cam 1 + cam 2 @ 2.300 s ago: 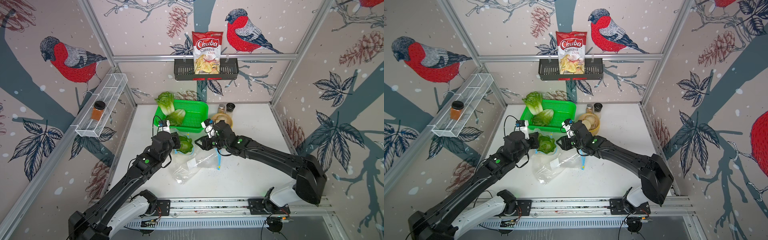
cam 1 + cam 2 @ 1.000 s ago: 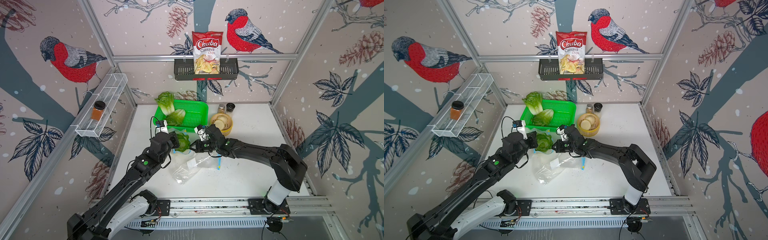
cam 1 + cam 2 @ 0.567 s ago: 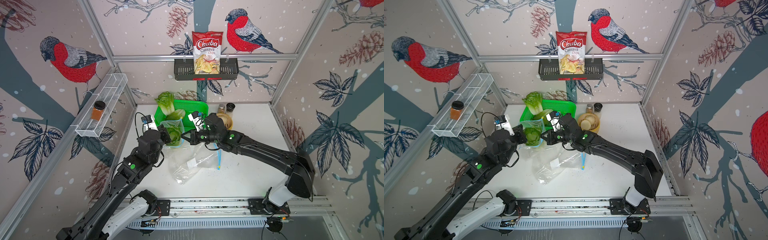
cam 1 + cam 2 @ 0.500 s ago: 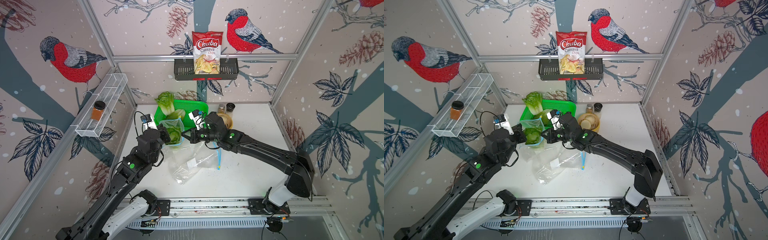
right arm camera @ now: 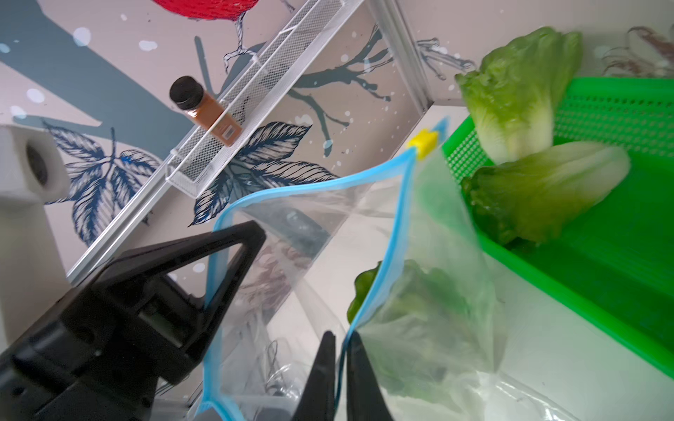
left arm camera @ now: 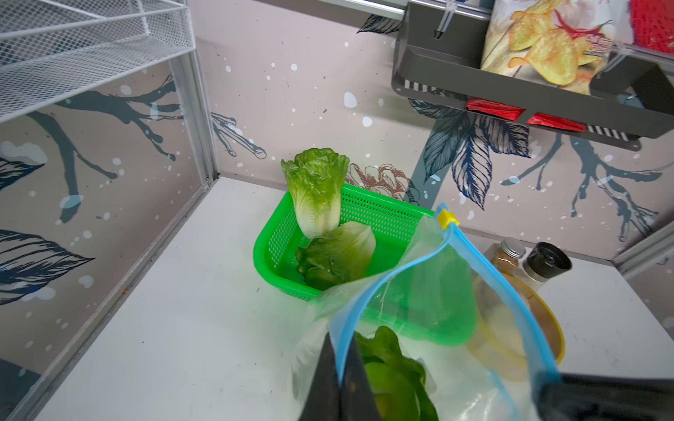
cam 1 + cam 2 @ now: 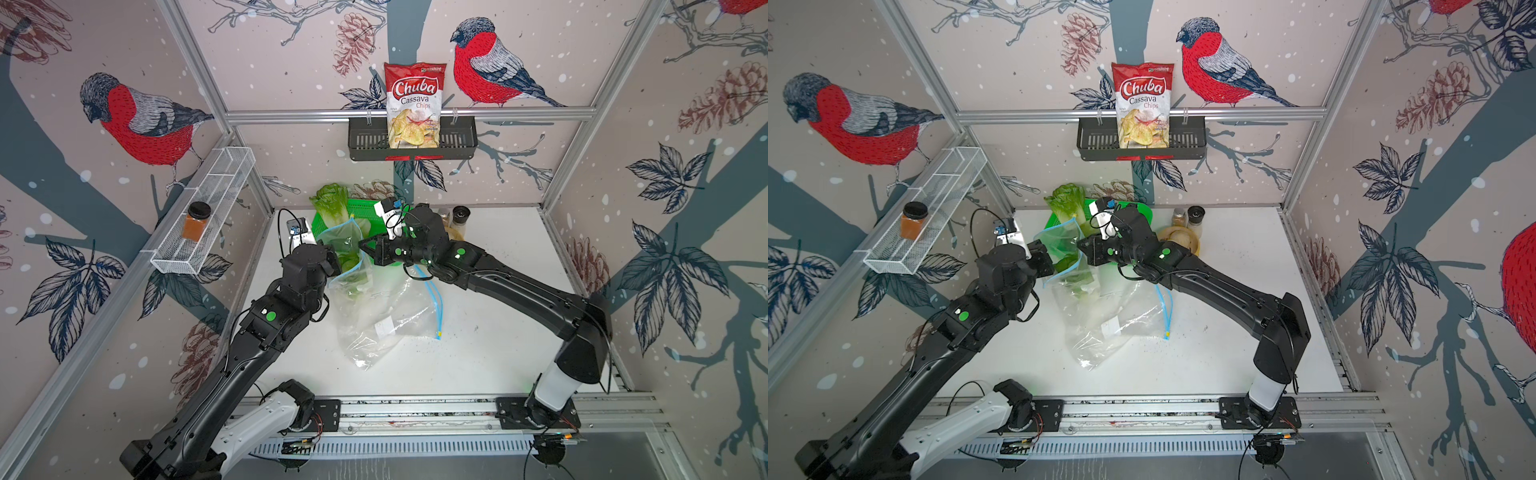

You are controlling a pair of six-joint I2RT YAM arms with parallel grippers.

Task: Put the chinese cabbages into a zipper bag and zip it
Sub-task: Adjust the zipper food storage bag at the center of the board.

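2 chinese cabbages (image 6: 315,189) rest in the green basket (image 6: 379,218) at the back edge of the white table (image 6: 182,310), walled by bird-print panels (image 6: 291,91). 1 more cabbage (image 6: 394,375) lies inside the zipper bag (image 6: 434,284), whose blue rim the left gripper (image 6: 339,350) and right gripper (image 5: 339,342) each pinch tight, mouth raised. Another zipper bag, empty, lies flat right and front of it.

Arms aloft — left gripper (image 7: 335,267), right gripper (image 7: 364,249) facing, jaws pinched.

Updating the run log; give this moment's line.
left gripper: shut on zipper bag; right gripper: same; bagged: one cabbage; basket: two cabbages
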